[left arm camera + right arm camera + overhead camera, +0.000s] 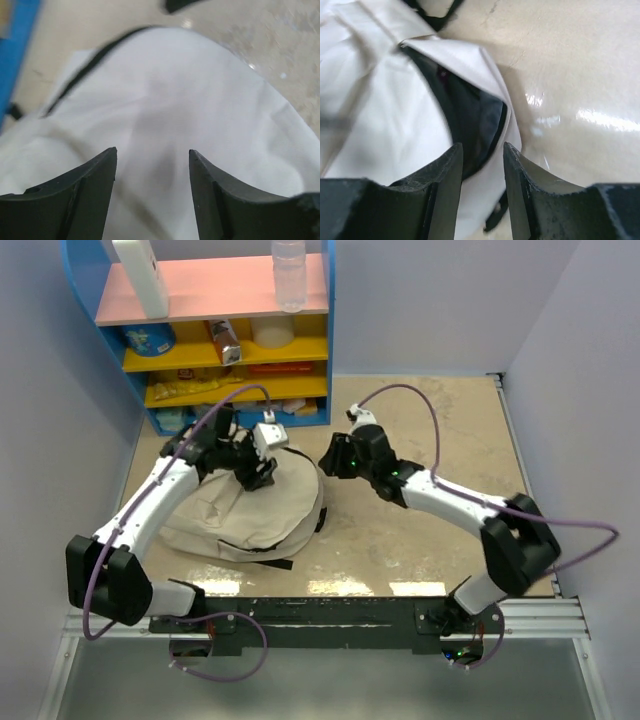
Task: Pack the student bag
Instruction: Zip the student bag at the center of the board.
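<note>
Shelves (pixel 200 285) stand behind student bag (pixel 250 525); left hand (pixel 152 152) released above its fabric, right hand (pixel 482 145) at its opening, grip unclear.

Overhead camera; wrist cameras close above bag (pixel 165 100)

At the far left of your table (pixel 440 430) stands a blue shelf (pixel 331 340) with a pink top and yellow boards. On top you have a white bottle (pixel 140 275) and a clear bottle (pixel 288 275); on the board below, a blue tub (pixel 150 339) and a white container (pixel 271 332).
</note>
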Robot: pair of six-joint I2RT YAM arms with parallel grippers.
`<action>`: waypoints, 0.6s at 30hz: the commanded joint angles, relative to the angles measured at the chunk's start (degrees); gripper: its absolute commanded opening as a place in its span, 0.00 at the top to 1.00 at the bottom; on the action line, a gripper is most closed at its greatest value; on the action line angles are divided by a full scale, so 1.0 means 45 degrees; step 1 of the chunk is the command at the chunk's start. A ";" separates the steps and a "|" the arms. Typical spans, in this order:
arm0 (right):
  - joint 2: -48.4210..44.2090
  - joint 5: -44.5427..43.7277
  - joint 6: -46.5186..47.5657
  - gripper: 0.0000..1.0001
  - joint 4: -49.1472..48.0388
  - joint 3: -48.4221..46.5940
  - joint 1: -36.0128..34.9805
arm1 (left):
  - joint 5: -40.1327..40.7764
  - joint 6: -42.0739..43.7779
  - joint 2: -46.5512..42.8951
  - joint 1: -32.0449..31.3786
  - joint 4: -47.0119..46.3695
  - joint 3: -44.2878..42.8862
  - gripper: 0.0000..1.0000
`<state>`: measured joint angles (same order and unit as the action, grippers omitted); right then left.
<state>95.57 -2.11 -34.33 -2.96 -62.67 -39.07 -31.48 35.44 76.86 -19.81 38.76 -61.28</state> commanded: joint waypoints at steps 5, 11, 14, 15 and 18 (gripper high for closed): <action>-0.5392 0.1033 0.2470 0.57 -0.0613 0.3164 -0.2193 | -0.1596 0.0851 -0.0361 0.2117 0.2612 -0.3217 0.33; -0.6472 0.2715 0.3818 0.59 0.0438 0.3421 -0.4421 | -0.1831 0.1910 -0.1336 0.2546 0.4004 -0.2616 0.35; -0.6589 0.2559 0.4209 0.58 0.1296 0.3226 -0.5242 | -0.2163 0.1481 -0.1806 0.2840 0.3497 -0.2050 0.36; -0.6454 0.2481 0.4442 0.58 0.1535 0.3109 -0.5437 | -0.2202 0.1422 -0.1865 0.2860 0.3437 -0.1989 0.36; -0.5754 0.2480 0.4891 0.57 0.2181 0.2543 -0.6277 | -0.2455 0.1440 -0.1730 0.2957 0.3689 -0.1891 0.37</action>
<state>67.26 7.70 -17.61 1.56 -47.42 -63.83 -38.65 41.34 69.30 -7.35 54.35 -70.78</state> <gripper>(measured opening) 0.419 0.644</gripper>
